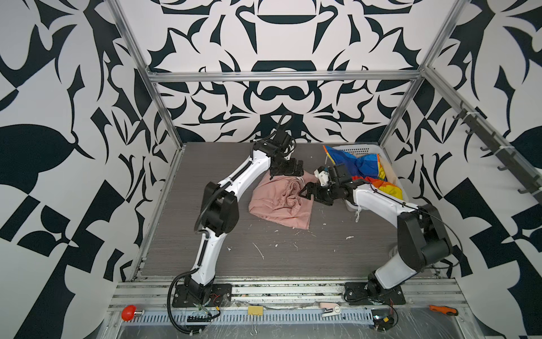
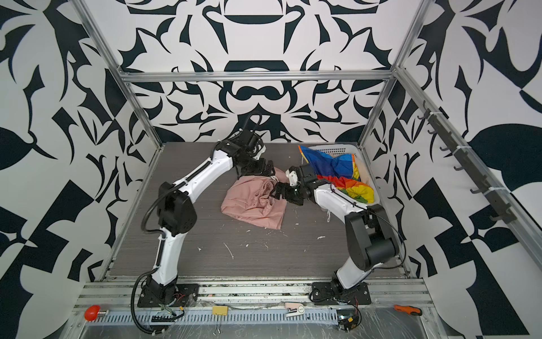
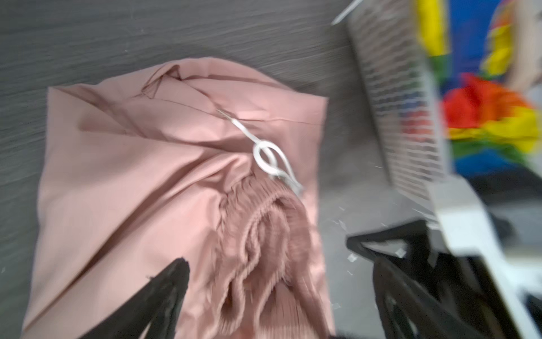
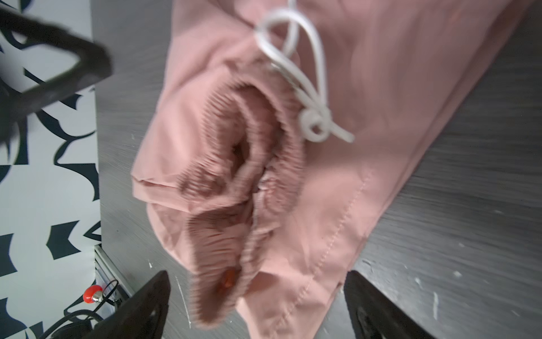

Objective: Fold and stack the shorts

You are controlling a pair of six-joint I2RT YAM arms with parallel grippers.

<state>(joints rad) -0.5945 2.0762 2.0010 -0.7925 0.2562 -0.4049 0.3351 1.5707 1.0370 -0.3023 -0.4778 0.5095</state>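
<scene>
Both the left gripper (image 3: 278, 293) and right gripper (image 4: 258, 305) hung open-jawed, gripping nothing, over the salmon-pink shorts (image 1: 272, 211) crumpled on the table (image 1: 234, 249). Advised: pinch opposite waistband (image 4: 223, 164) ends, draw cloth flat before folding.

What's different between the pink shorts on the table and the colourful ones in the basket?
The pink shorts are one plain colour; the rainbow shorts are striped blue, red, yellow and green. The pink shorts lie on the table, while the rainbow shorts spill over the white basket. Both are soft, rumpled cloth, not yet folded.
</scene>
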